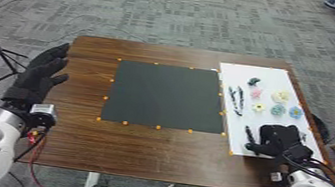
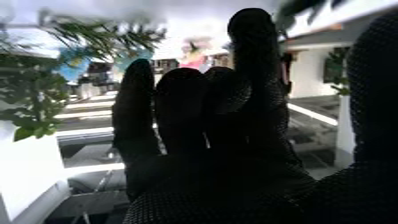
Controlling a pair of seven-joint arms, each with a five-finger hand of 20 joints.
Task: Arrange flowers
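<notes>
Arranging looks to be at the picking stage: flower heads lie spread on the white rectangular board [image 1: 260, 74], none on the dark square mat [image 1: 163, 96] with orange edge marks. Robot's right hand [image 1: 277, 136], black fabric glove, is over the board's near end, fingers mostly curled in, nothing gripped. Left hand [image 1: 32, 85], same glove, off by the table's left side, fingers straight, holding nothing. Board carries a pale yellow bloom [image 1: 281, 96], a blue one [image 1: 295, 112], a teal one [image 1: 277, 109], a pink one [image 1: 256, 93], a small yellow one [image 1: 258, 107]. Likely first pick: the slim dark stem-like piece [image 1: 250, 134] just beside the right hand on its left; whether they touch, cannot tell. Its long axis runs near to far, far end tipped slightly left. Two longer dark slim pieces [image 1: 239, 100] beyond it lie roughly along the board's long side. Next move probably wants thumb and fingers closed across the stem, then a lift clear of neighbours. Which end bears leaves, too small to tell.
</notes>
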